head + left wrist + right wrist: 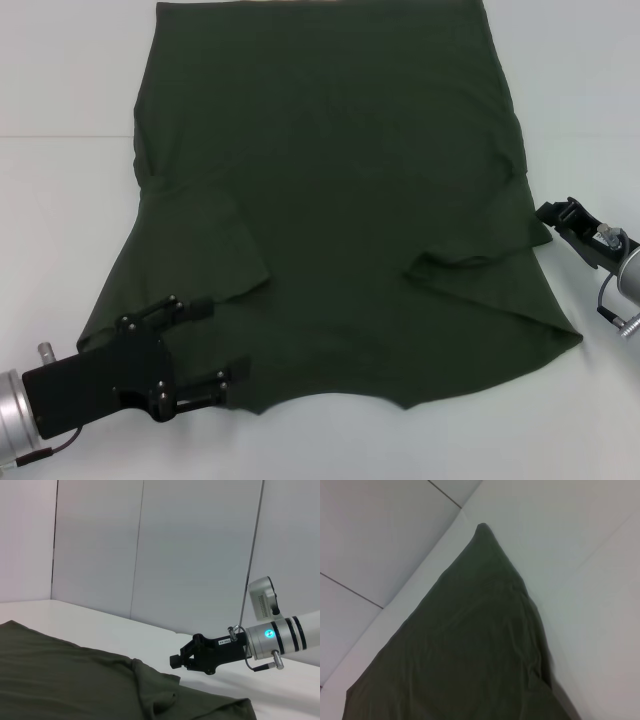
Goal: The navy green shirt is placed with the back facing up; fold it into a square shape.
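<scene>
Your navy green shirt (pixel 330 200) lies flat across the desk (pixel 60 80). It's soft and limp, so pinch edges, not the middle. Left gripper (pixel 222 342), fingers apart, straddles the near-left hem; the right gripper is nearly closed

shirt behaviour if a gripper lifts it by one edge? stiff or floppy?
Probably floppy: the navy green shirt already lies in soft creases and folded-over sleeves. Likely light, thin fabric, so it should drape and sag below a pinch. Pushed across the table, it would probably bunch rather than slide whole.
</scene>
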### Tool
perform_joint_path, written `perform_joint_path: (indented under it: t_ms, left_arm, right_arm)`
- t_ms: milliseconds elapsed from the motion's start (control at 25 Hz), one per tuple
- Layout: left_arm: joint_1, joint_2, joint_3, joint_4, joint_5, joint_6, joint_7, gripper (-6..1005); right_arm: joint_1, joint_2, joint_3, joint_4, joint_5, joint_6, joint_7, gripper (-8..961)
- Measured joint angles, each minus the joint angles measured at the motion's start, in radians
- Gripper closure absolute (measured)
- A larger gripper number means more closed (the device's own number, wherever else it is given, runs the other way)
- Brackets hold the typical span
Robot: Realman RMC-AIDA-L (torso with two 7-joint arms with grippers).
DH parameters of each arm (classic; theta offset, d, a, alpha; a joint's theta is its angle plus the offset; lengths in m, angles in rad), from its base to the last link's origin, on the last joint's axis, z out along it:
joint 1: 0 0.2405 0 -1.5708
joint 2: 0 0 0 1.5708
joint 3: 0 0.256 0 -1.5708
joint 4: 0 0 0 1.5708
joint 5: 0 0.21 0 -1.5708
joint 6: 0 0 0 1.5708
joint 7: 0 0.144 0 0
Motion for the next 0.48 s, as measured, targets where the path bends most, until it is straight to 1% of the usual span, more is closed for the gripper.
perform_joint_path:
  t_ms: [40, 240, 480]
  left_arm:
    - [0.000, 0.000, 0.000, 0.000, 0.000, 0.000, 0.000, 111]
    - [0.001, 0.000, 0.000, 0.000, 0.000, 0.000, 0.001, 110]
    - [0.002, 0.000, 0.000, 0.000, 0.000, 0.000, 0.001, 110]
  right_arm:
    - [0.000, 0.000, 0.000, 0.000, 0.000, 0.000, 0.000, 916]
    - [-0.008, 0.000, 0.003, -0.001, 0.001, -0.014, 0.000, 915]
    - [-0.041, -0.004, 0.020, -0.012, 0.004, -0.070, 0.003, 918]
